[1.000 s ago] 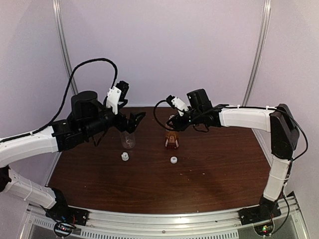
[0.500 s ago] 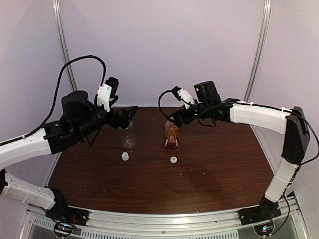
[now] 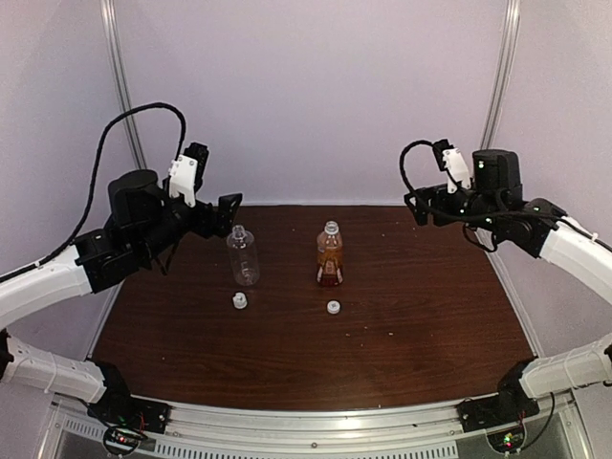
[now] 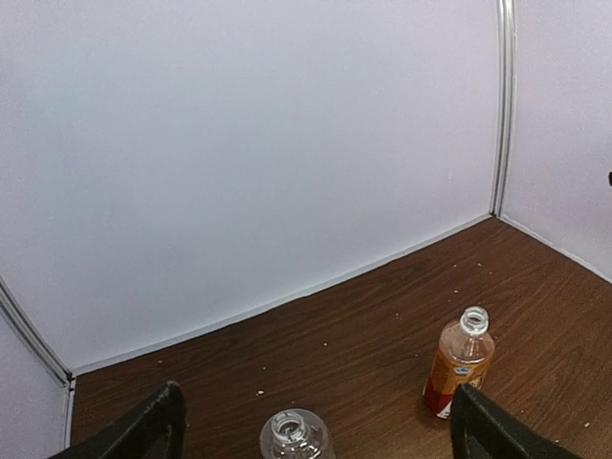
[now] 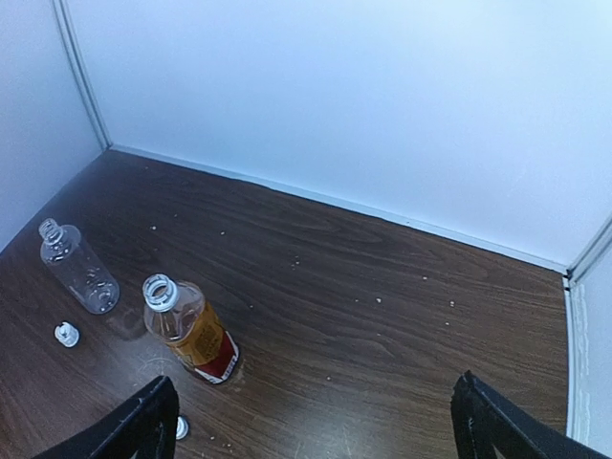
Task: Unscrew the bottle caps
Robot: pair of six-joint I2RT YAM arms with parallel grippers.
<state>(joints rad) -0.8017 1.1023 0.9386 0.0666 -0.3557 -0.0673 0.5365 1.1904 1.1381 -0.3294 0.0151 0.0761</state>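
Both arms are raised, with the left pincer (image 3: 229, 210) and right pincer (image 3: 417, 205) spread wide. A clear bottle (image 3: 243, 258) and an amber bottle (image 3: 330, 254) stand uncapped on the woodgrain tabletop (image 3: 421, 316).

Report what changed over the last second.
Both arms backed off the bottles: the left pincer drew back up and left from the clear bottle, the right pincer swung far right from the amber bottle. Both pincers are open, holding nothing. Bottles and the two white caps stayed put.

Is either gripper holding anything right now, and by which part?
Nothing is held: the left gripper and the right gripper are both open and empty.
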